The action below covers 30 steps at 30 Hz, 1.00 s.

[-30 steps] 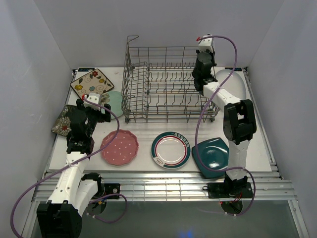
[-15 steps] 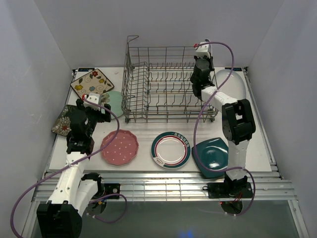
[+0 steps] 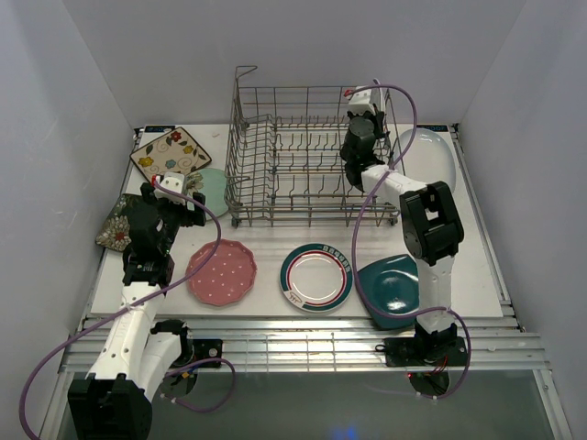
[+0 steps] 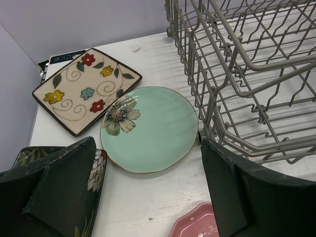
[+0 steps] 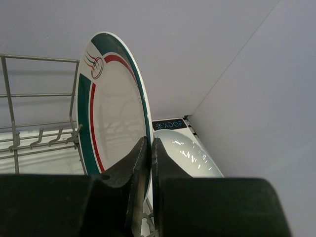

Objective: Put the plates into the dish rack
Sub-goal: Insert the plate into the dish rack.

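My right gripper [image 3: 359,154] is shut on the rim of a teal-and-red-rimmed round plate [image 5: 111,108] and holds it upright over the right end of the grey wire dish rack [image 3: 293,156]. My left gripper [image 4: 148,173] is open and empty, low over the table beside the mint round plate [image 4: 150,128]. The cream floral square plate [image 3: 171,152], dark floral square plate [image 3: 117,225], pink dotted plate [image 3: 222,272], second teal-and-red-rimmed plate [image 3: 316,277] and dark teal square plate [image 3: 393,286] lie flat on the table. The white oval plate [image 3: 426,156] lies right of the rack.
The rack's tall wire side [image 4: 247,64] stands just right of my left gripper. Grey walls close in the table at the left, back and right. The dark teal square plate lies just left of the right arm.
My right gripper has moved left with the plate, from the rack's right rim to over the rack's inside. The left arm has not moved.
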Tool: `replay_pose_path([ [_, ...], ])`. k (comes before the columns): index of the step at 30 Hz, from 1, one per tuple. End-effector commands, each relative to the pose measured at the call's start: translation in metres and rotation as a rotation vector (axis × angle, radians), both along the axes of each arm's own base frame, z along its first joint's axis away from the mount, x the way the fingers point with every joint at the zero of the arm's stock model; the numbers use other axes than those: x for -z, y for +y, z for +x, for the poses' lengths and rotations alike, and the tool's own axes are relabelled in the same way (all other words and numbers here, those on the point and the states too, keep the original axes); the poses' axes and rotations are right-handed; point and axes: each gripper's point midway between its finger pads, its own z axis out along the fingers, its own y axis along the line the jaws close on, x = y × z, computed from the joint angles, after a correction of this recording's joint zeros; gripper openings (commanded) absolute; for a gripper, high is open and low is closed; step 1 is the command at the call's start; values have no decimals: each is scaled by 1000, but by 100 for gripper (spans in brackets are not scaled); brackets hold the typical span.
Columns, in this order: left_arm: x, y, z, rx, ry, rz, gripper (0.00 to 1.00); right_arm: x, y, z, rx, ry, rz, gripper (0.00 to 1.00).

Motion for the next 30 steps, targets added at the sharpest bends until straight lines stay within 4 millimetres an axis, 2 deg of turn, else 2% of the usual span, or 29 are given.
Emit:
replay_pose_path([
  [1, -17, -3, -3, 16, -37, -7, 98, -21, 1, -4, 32, -95, 45, 8],
  [14, -17, -4, -3, 19, -36, -10, 98, -3, 8, 2, 2, -52, 88, 8],
  [18, -17, -4, -3, 19, -35, -10, 98, -1, 2, 5, 0, -40, 121, 8],
  [23, -17, -3, -3, 16, -34, -13, 98, 5, -4, 8, -9, -17, 157, 15],
  [25, -17, -4, -2, 19, -33, -13, 98, 6, -5, 8, -4, -16, 156, 19],
  [29, -16, -3, -3, 17, -31, -13, 98, 3, -7, 7, -3, -22, 160, 21],
  [30, -16, -3, -2, 17, -30, -13, 98, 3, -7, 7, -3, -22, 160, 25],
])
